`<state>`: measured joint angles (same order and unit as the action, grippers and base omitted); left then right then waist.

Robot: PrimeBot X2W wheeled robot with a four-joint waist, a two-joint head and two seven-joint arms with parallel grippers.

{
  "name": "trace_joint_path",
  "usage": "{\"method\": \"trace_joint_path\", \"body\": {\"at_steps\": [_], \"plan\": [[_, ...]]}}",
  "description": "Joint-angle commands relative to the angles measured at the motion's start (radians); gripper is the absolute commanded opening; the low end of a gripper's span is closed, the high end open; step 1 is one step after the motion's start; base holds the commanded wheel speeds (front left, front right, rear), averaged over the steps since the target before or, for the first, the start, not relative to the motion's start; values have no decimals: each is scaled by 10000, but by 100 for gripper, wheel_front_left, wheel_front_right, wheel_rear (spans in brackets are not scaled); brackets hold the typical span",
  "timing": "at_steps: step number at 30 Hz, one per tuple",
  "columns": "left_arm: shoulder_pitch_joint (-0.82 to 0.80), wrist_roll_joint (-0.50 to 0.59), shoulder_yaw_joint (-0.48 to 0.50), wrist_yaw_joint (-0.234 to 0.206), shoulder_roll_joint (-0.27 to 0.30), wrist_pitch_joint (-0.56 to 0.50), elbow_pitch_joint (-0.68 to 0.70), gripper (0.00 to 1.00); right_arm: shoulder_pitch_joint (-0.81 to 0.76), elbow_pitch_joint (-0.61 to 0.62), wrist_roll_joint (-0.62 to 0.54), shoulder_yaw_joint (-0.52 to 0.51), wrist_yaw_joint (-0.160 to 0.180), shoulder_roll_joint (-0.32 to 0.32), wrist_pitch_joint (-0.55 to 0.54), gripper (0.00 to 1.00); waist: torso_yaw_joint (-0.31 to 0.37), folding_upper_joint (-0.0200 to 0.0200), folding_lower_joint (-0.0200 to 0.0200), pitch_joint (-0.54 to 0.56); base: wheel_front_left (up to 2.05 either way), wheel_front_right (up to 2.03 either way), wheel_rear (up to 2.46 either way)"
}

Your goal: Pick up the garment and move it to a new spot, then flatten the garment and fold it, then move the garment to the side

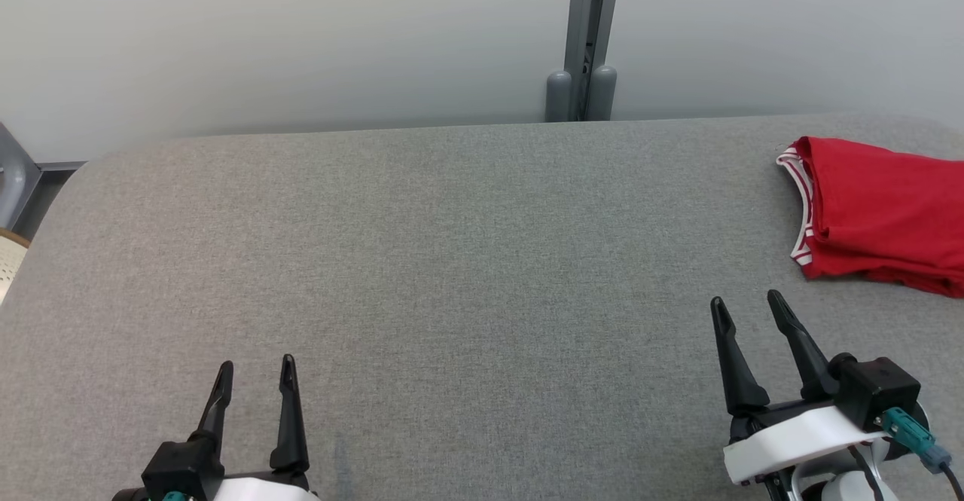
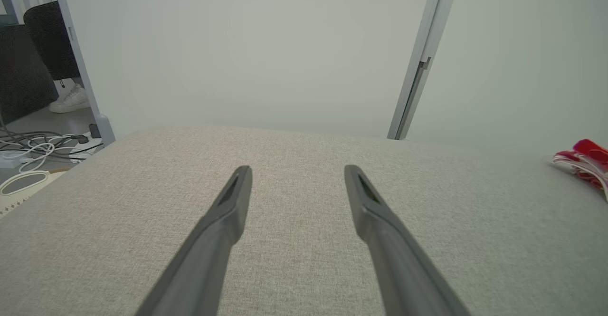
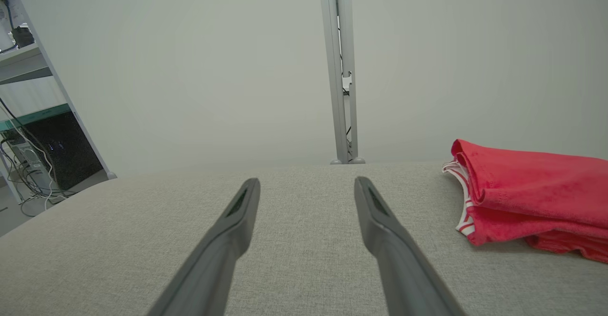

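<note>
While both arms hover low over the near edge of the grey fabric-covered table (image 1: 452,260), the red cloth garment with white-and-red striped trim (image 1: 881,215) lies at the table's far right corner, in a neat layered bundle that runs off the right side of the head view. Its full extent cannot be told, but the visible part stretches mostly along the table's length, with the striped trim edge turned toward the table's middle.

At the table's near right, the right gripper (image 1: 747,300) has its two long dark fingers spread apart with nothing between them. They point toward the table's far side and lean slightly toward its middle. From it the garment lies ahead and to the right, near but not touching. At the table's near left, the left gripper (image 1: 256,362) is likewise spread and empty, well apart from the garment, with the whole bare middle of the table in between.

The right arm is clearly the nearer one. Any reach for the bundle would probably start there, swinging right and forward to meet the trim edge. Since the garment already looks folded and set aside, the task may be close to finished.
</note>
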<state>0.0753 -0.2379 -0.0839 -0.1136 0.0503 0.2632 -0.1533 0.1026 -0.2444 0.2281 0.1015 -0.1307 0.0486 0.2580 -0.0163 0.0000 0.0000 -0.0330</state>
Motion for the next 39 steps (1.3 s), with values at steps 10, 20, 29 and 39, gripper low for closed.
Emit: {"method": "trace_joint_path", "body": {"at_steps": [10,20,29,39], "plan": [[85,-126,-98,177,-59,-31,-495,0,-249,-295,145,52,0,-72,-43,0,-26,0,0,31,0,0,0],[-196,-2016,158,487,-25,-517,-558,0,-202,-236,2116,-146,0,30,-460,0,-11,0,0,53,0,0,0],[-450,-3684,393,765,2,-957,-604,0,-150,-195,3842,-335,0,103,-847,0,5,0,0,74,0,0,0],[-646,-5022,586,990,20,-1308,-639,0,-115,-158,5218,-507,0,149,-1163,0,18,0,0,93,0,0,0]]}}
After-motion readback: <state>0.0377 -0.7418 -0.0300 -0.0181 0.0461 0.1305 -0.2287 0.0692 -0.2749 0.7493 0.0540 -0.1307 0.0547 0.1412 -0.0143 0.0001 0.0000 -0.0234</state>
